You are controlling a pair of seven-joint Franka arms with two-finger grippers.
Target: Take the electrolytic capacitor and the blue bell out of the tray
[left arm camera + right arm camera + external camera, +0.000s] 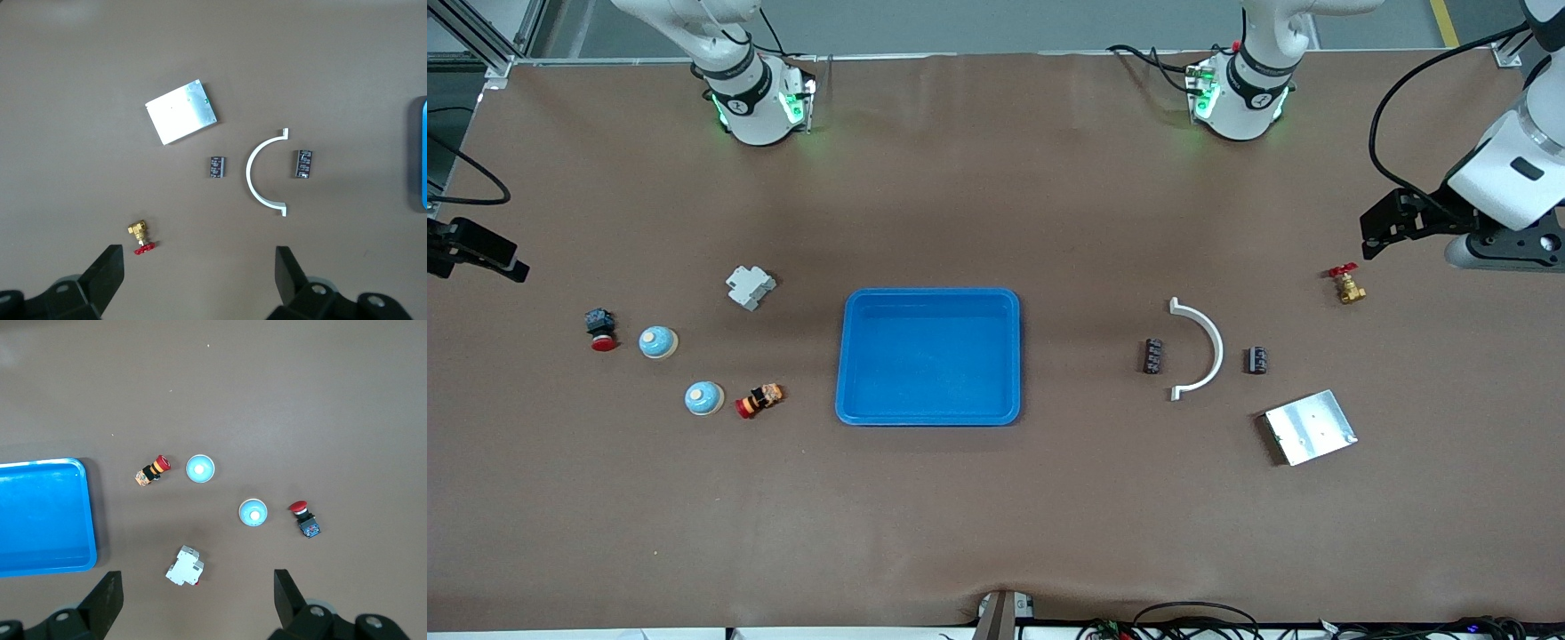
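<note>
Two small black capacitors (1153, 356) (1256, 360) lie toward the left arm's end of the table, one on each side of a white curved clip (1202, 348). In the left wrist view the capacitors (217, 167) (304, 164) lie well apart from my open left gripper (199, 267). Two light-blue bells (658, 342) (703, 398) stand toward the right arm's end, also seen in the right wrist view (253, 512) (199, 468). My right gripper (198, 590) is open and empty. Both grippers (1371, 238) (516, 258) hang over the table's ends. A blue tray (929, 356) sits mid-table, empty.
A metal plate (1310, 427) and a brass valve with a red handle (1347, 286) lie near the capacitors. A white circuit breaker (750, 287) and two red-capped push buttons (602, 329) (759, 400) lie beside the bells.
</note>
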